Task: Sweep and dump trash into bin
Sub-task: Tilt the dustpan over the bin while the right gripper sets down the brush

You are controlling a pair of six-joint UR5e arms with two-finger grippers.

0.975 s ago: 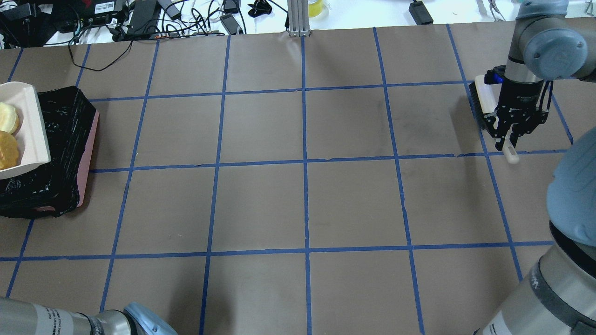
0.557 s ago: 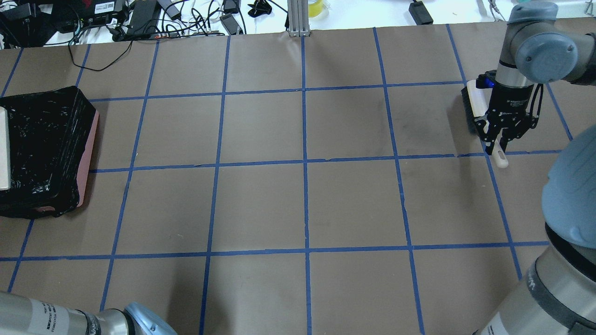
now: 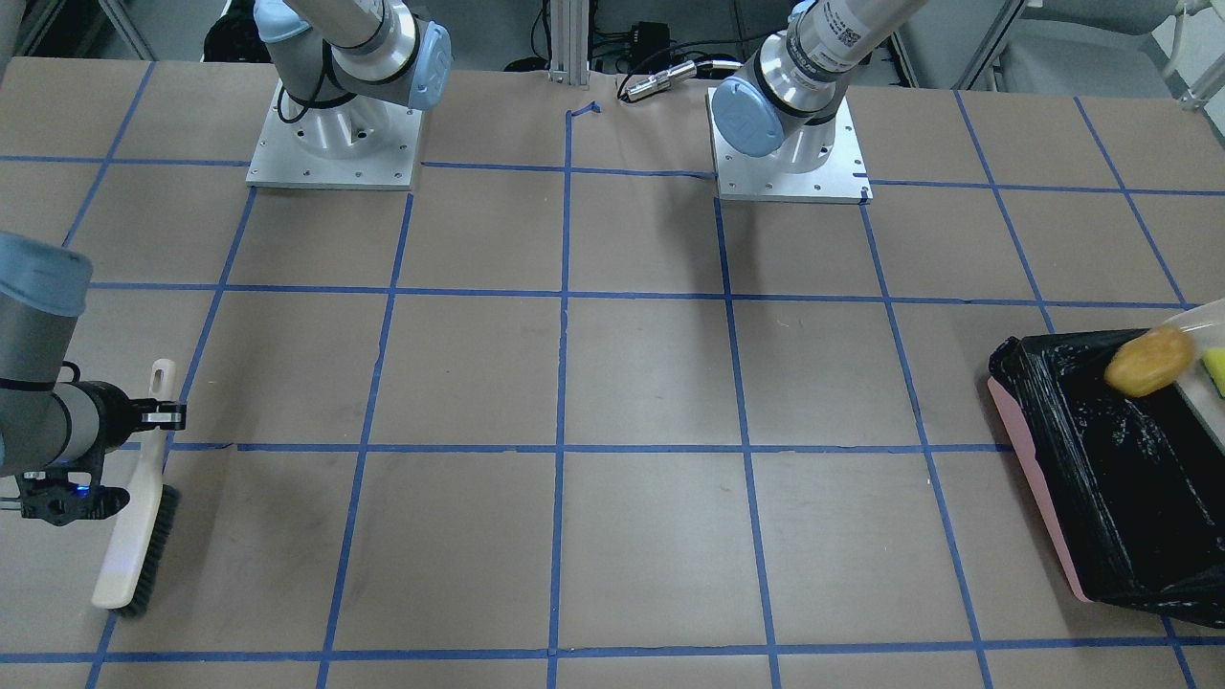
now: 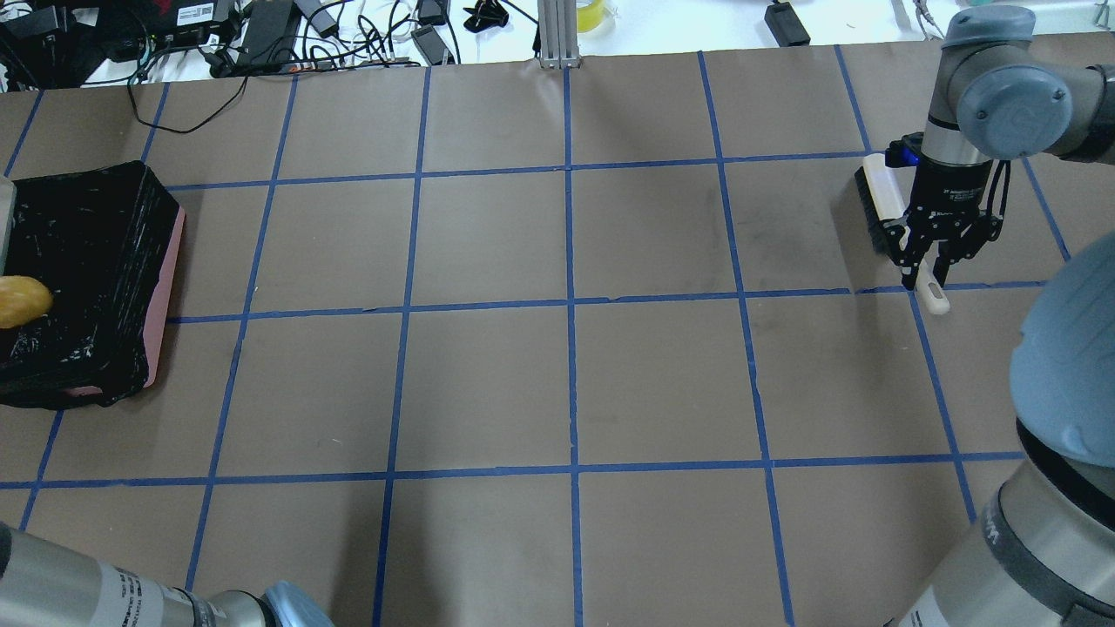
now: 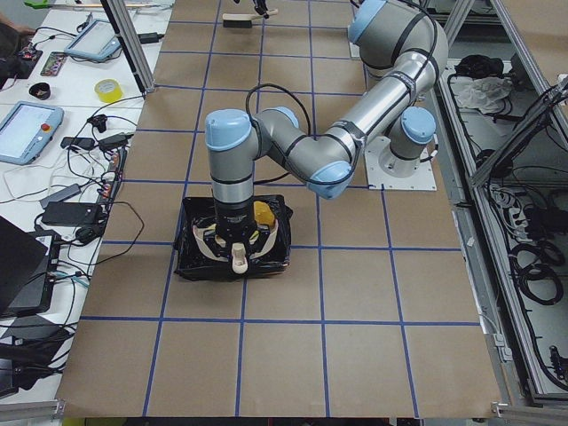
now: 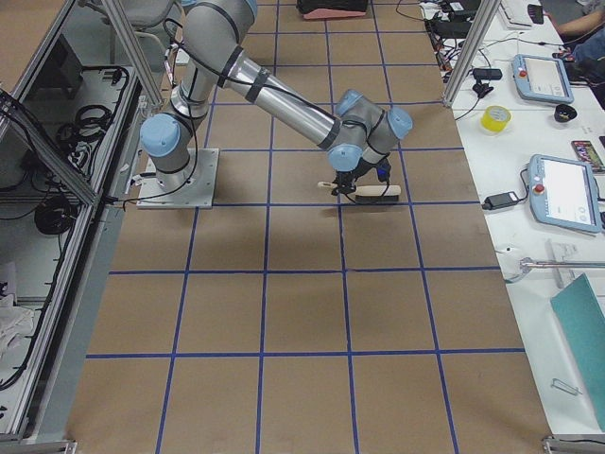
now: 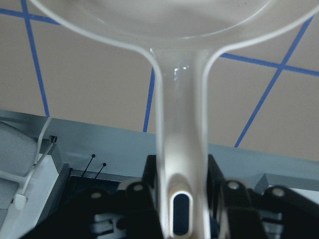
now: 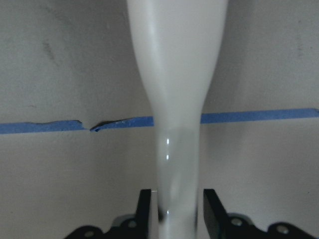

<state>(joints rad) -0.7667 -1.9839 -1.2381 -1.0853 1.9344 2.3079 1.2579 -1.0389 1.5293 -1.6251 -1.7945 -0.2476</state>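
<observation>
Two pieces of the trash show at the bin point(image 4: 167, 287), which stands at 9 o'clock on the table point(image 4: 488, 383), if 12 o'clock is the side far from my base. The bin is a pink box lined with a glossy black bag point(image 3: 1101, 459). An orange-brown lump point(image 3: 1148, 361) is at the 9 o'clock side of the bin, over the black bag and at the lip of the dustpan point(image 3: 1204, 394). Whether it lies on the lip or is in the air, I cannot tell. A yellow wedge point(image 3: 1216, 371) is on the dustpan, just beside the lump.

My left gripper point(image 7: 180, 199) is closed tight on the handle of the dustpan, one finger on each side of it with no gap. It holds the dustpan above the bin.

My right gripper point(image 8: 177, 211) is at about 2 o'clock on the table, well apart from the bin. It is open around the thin white handle of the brush point(image 4: 880, 200), with a gap between each finger and the handle. The brush is on the table. Its dark bristles are turned to 9 o'clock, and its handle end points to about 5 o'clock and crosses a line of blue tape point(image 4: 801, 293).
</observation>
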